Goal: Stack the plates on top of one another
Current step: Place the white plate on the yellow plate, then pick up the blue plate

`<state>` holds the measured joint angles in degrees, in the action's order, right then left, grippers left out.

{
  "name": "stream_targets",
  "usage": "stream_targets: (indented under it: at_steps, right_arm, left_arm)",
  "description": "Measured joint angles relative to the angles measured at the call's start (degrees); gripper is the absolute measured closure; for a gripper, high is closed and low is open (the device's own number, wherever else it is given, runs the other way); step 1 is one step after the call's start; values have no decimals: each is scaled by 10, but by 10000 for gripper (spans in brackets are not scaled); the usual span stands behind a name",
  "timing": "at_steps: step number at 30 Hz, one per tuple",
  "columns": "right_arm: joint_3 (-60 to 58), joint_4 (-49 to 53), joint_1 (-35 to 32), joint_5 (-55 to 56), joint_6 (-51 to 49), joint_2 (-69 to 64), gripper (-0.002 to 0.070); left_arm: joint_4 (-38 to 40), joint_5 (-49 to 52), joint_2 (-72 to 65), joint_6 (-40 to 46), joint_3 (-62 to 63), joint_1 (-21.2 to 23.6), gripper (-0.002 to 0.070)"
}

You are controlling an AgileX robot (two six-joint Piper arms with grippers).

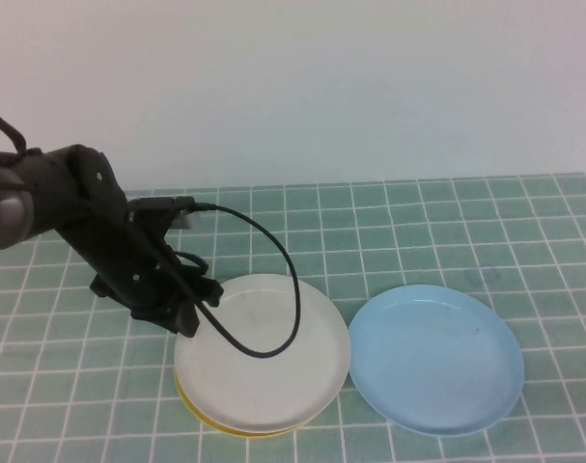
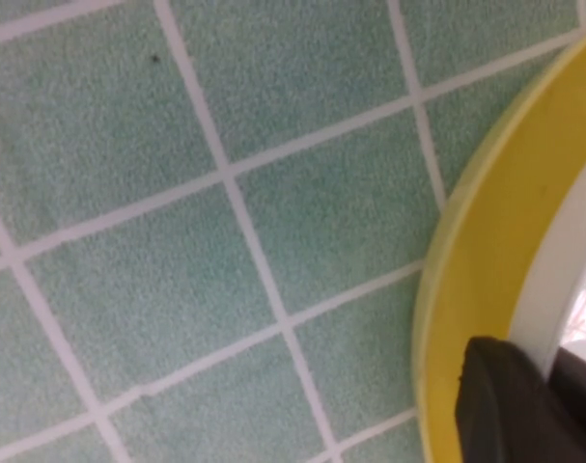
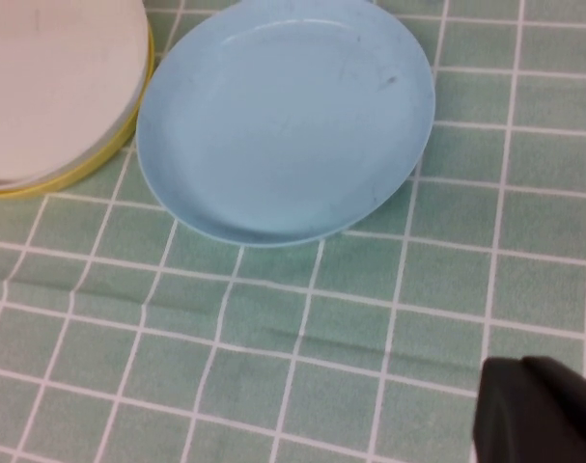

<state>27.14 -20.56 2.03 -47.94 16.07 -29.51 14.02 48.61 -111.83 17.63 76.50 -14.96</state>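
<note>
The white plate lies on the yellow plate at the front middle of the table; only a yellow sliver shows under it. The light blue plate lies alone just to their right, its rim close to theirs. My left gripper is at the white plate's left rim. In the left wrist view the white rim runs between its two dark fingers, above the yellow rim. My right gripper is outside the high view; its dark fingers show well away from the blue plate.
The table is covered by a green tiled cloth. A black cable loops from the left arm over the white plate. A plain white wall stands behind.
</note>
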Motion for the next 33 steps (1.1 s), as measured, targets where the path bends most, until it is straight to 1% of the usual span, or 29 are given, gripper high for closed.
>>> stream_targets:
  at_steps: [2,7,13,18,20,21,23,29,33]
  right_arm:
    - [0,0,0,6,0,0,678]
    - [0,0,0,19,3,0,678]
    - [0,0,0,32,9,0,678]
    - [0,0,0,36,10,0,678]
    - [0,0,0,36,10,0,678]
    - [0,0,0,37,10,0,678]
    - [0,0,0,44,11,0,678]
    - [0,0,0,55,61,-24,678]
    - [0,-12,0,58,108,-75,678]
  left_arm:
    - [-4,1,0,1,0,0,643]
    - [-20,7,0,-3,0,0,558]
    - [-20,8,0,-13,0,0,519]
    - [-26,10,8,-30,0,0,440]
    - [-40,12,20,-46,0,0,428]
    - [-50,12,25,-58,0,0,431]
    - [-81,15,43,-86,2,0,462]
    - [-140,24,140,-128,9,0,634]
    - [-184,19,233,-146,9,0,667]
